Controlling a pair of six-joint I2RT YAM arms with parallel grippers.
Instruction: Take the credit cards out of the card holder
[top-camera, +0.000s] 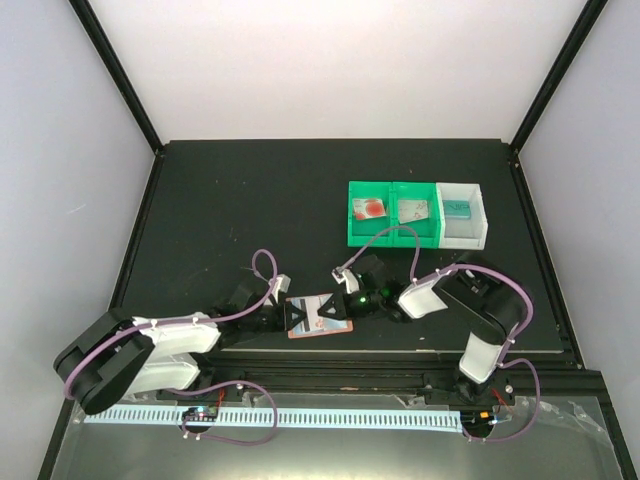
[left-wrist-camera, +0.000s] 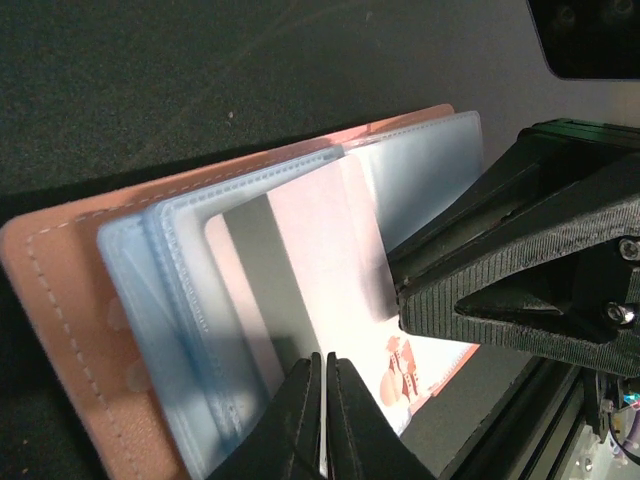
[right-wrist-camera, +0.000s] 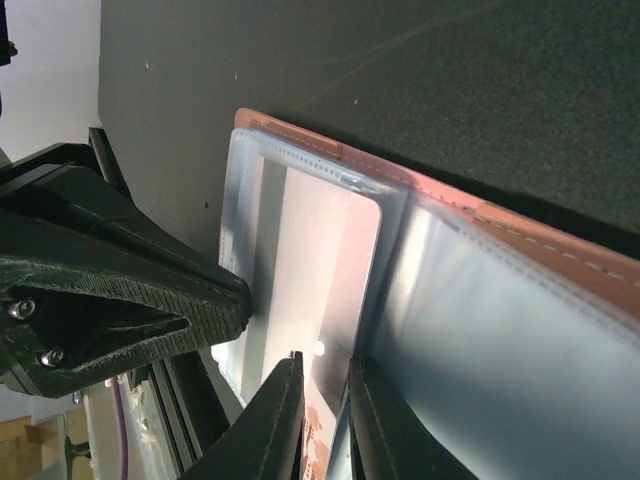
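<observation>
Left hand (left-wrist-camera: 322, 400) closed on near edge of holder (top-camera: 320, 316), which lies open on desk (top-camera: 250, 200) near front edge. Right hand (right-wrist-camera: 322, 410) nearly closed, pinching whitish card (right-wrist-camera: 325, 270) part-way out of a clear pocket. Bins (top-camera: 415, 213) further back hold more cards.

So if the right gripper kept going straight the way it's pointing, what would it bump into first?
Probably the left gripper, which sits just across the open card holder it is working on. The right gripper is already at the edge of a card in the holder, so depth beyond that is hard to judge.
</observation>
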